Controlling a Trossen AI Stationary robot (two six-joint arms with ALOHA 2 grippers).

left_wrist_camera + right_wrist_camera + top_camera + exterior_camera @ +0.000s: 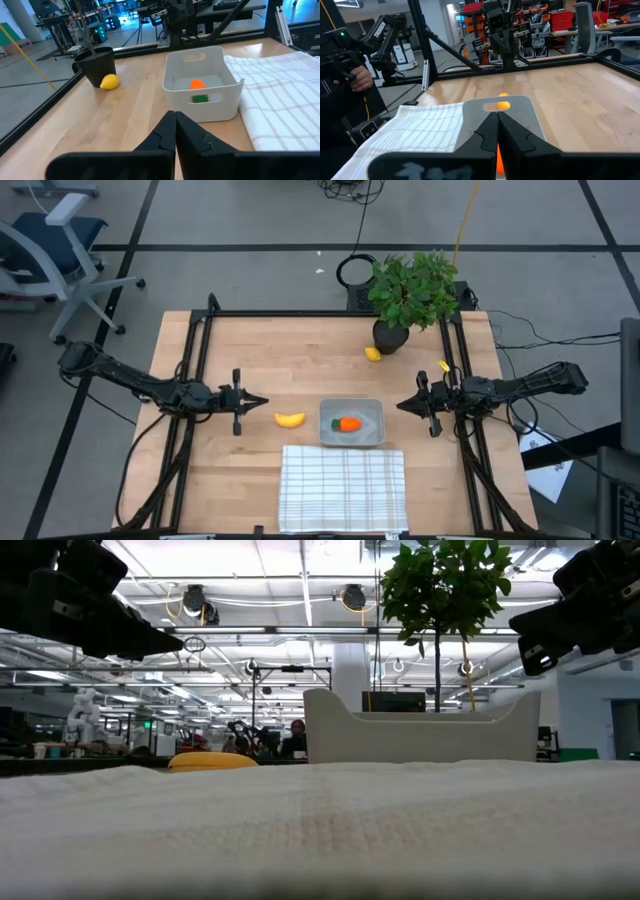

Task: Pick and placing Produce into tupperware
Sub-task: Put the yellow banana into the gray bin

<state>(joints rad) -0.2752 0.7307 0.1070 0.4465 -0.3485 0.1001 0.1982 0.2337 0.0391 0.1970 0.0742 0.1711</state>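
White grid-lined cloth (320, 830) filled the foreground of the low view, and beyond it we saw the tupperware (351, 423) standing on the wooden table (300, 360) just past the cloth's far edge. We found the carrot (349, 424) already inside the tub, orange body with its green top. The banana (290, 419) lay on the bare wood just beside the tub, on the side of the left arm, its long axis roughly in line with the tub and the left gripper (262, 401), ends curling upward in the high view. The lemon (373, 354) sat well apart from the tub, near the foot of the potted plant (412, 292), up toward the right arm's side.

We judged the banana the next piece to go, and the left gripper was clearly the nearer one: the fruit lay ahead of its tips and slightly aside, between it and the tub. Its fingers were pressed together with no gap, holding nothing and touching nothing, so they would have to spread before any grasp. The right gripper (400, 405) hung off the tub's other side, pointing at it, its fingers likewise closed tight and empty. For the lemon, we reckoned the right arm the better placed.
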